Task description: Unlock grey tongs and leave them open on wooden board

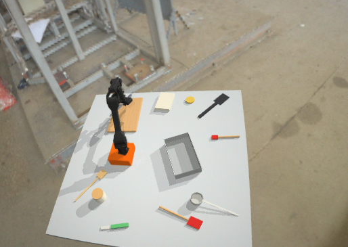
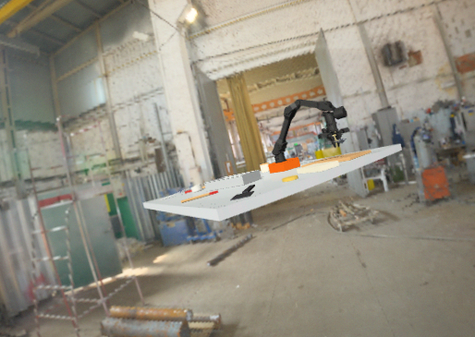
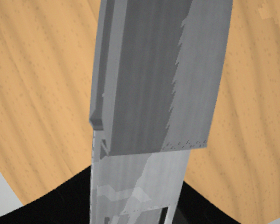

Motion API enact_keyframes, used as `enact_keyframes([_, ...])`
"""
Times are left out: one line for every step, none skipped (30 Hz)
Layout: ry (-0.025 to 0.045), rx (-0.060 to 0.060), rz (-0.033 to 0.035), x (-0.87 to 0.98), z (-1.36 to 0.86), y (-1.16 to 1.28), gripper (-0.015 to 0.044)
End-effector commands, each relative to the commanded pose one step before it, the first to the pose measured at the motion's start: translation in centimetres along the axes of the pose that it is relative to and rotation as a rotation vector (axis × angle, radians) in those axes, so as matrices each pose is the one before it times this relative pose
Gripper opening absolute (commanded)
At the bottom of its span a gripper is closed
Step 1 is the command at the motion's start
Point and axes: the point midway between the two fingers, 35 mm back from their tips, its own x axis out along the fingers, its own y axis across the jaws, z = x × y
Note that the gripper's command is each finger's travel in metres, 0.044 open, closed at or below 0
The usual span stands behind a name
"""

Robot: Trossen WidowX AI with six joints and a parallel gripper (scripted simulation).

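The grey tongs point(image 3: 161, 75) fill the middle of the wrist view, their broad grey face running up and out of the frame. My gripper point(image 1: 128, 100) point(image 2: 336, 140) is shut on the tongs; its black fingers show at the bottom edge of the wrist view. It holds them above the wooden board point(image 1: 135, 122) point(image 2: 359, 156) point(image 3: 41, 100), clear of the roasting tin point(image 1: 192, 152) point(image 2: 251, 178). The tips lie outside the wrist view and are too small in the top and exterior views, so I cannot tell whether the tongs are locked or how far their arms are spread.
A cream block point(image 1: 164, 101) point(image 2: 319, 167) lies just right of the board in the top view. Beyond it are a yellow disc point(image 1: 190, 100) point(image 2: 290, 179) and a black spatula point(image 1: 221, 99) point(image 2: 245, 192). The orange base point(image 1: 121, 158) point(image 2: 284, 165) stands below the board in that view.
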Motion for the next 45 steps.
enact_keyframes([0.06408, -0.0273, -0.00038, -0.439, -0.220, -0.327, -0.0150])
enact_keyframes([0.02574, -0.0092, 0.00100, -0.073, -0.097, -0.120, -0.0150])
enact_keyframes([0.02574, -0.0084, 0.00052, -0.085, -0.093, -0.126, -0.0150])
enact_keyframes([0.02541, -0.0072, 0.00095, -0.081, -0.093, -0.113, -0.0150])
enact_keyframes([0.02630, -0.0084, 0.00091, -0.099, -0.100, -0.117, -0.0150])
enact_keyframes([0.02631, -0.0080, 0.00089, -0.107, -0.101, -0.115, -0.0150])
enact_keyframes([0.02626, -0.0076, 0.00088, -0.115, -0.101, -0.112, -0.0150])
enact_keyframes([0.02561, -0.0043, 0.00069, -0.133, -0.104, -0.094, -0.0150])
enact_keyframes([0.02574, -0.0040, 0.00064, -0.141, -0.105, -0.091, -0.0150])
enact_keyframes([0.02559, -0.0056, 0.00034, -0.144, -0.104, -0.101, -0.0150])
enact_keyframes([0.02564, -0.0054, 0.00081, -0.145, -0.104, -0.091, -0.0150])
enact_keyframes([0.02596, -0.0058, 0.00078, -0.152, -0.103, -0.096, -0.0150])
enact_keyframes([0.02590, -0.0054, 0.00081, -0.160, -0.104, -0.092, -0.0150])
enact_keyframes([0.02580, -0.0050, 0.00084, -0.168, -0.105, -0.088, -0.0150])
enact_keyframes([0.02570, -0.0045, 0.00088, -0.175, -0.106, -0.083, -0.0150])
enact_keyframes([0.02560, -0.0041, 0.00092, -0.183, -0.107, -0.078, -0.0150])
enact_keyframes([0.02548, -0.0037, 0.00097, -0.190, -0.108, -0.072, -0.0150])
enact_keyframes([0.02414, 0.0014, 0.00081, -0.193, -0.090, -0.063, -0.0150])
enact_keyframes([0.02367, 0.0017, 0.00073, -0.196, -0.090, -0.057, -0.0150])
enact_keyframes([0.02505, -0.0028, 0.00092, -0.209, -0.111, -0.056, -0.0150])
enact_keyframes([0.02513, -0.0021, 0.00088, -0.219, -0.117, -0.049, -0.0150])
enact_keyframes([0.02427, -0.0009, 0.00070, -0.226, -0.117, -0.043, -0.0150])
enact_keyframes([0.02475, -0.0016, 0.00117, -0.230, -0.115, -0.037, -0.0150])
enact_keyframes([0.02464, -0.0012, 0.00127, -0.237, -0.116, -0.030, -0.0150])
enact_keyframes([0.02446, -0.0007, 0.00137, -0.243, -0.117, -0.022, -0.0150])
enact_keyframes([0.02428, -0.0003, 0.00148, -0.250, -0.118, -0.015, -0.0150])
enact_keyframes([0.02409, 0.0001, 0.00160, -0.256, -0.120, -0.007, -0.0150])
enact_keyframes([0.02389, 0.0005, 0.00172, -0.261, -0.121, 0.002, -0.0150])
enact_keyframes([0.02369, 0.0010, 0.00184, -0.267, -0.122, 0.010, -0.0150])
enact_keyframes([0.02347, 0.0014, 0.00197, -0.272, -0.123, 0.019, -0.0150])
enact_keyframes([0.02325, 0.0018, 0.00210, -0.277, -0.125, 0.028, -0.0150])
enact_keyframes([0.02302, 0.0022, 0.00224, -0.282, -0.126, 0.037, -0.0150])
enact_keyframes([0.02278, 0.0026, 0.00238, -0.287, -0.127, 0.046, -0.0150])
enact_keyframes([0.02126, 0.0031, 0.00239, -0.279, -0.116, 0.053, -0.0150])
enact_keyframes([0.02096, 0.0034, 0.00250, -0.282, -0.117, 0.061, -0.0150])
enact_keyframes([0.02079, 0.0035, 0.00264, -0.281, -0.123, 0.070, -0.0150])
enact_keyframes([0.02055, 0.0038, 0.00278, -0.284, -0.124, 0.079, -0.0150])
enact_keyframes([0.02031, 0.0042, 0.00293, -0.287, -0.125, 0.088, -0.0150])
enact_keyframes([0.02006, 0.0045, 0.00308, -0.290, -0.126, 0.098, -0.0150])
enact_keyframes([0.01981, 0.0049, 0.00323, -0.292, -0.127, 0.107, -0.0150])
enact_keyframes([0.01955, 0.0052, 0.00339, -0.295, -0.128, 0.117, -0.0150])
enact_keyframes([0.01928, 0.0055, 0.00355, -0.297, -0.128, 0.127, -0.0150])
enact_keyframes([0.01900, 0.0059, 0.00371, -0.299, -0.129, 0.137, -0.0150])
enact_keyframes([0.01872, 0.0062, 0.00387, -0.301, -0.129, 0.147, -0.0150])
enact_keyframes([0.01843, 0.0065, 0.00404, -0.302, -0.130, 0.157, -0.0150])
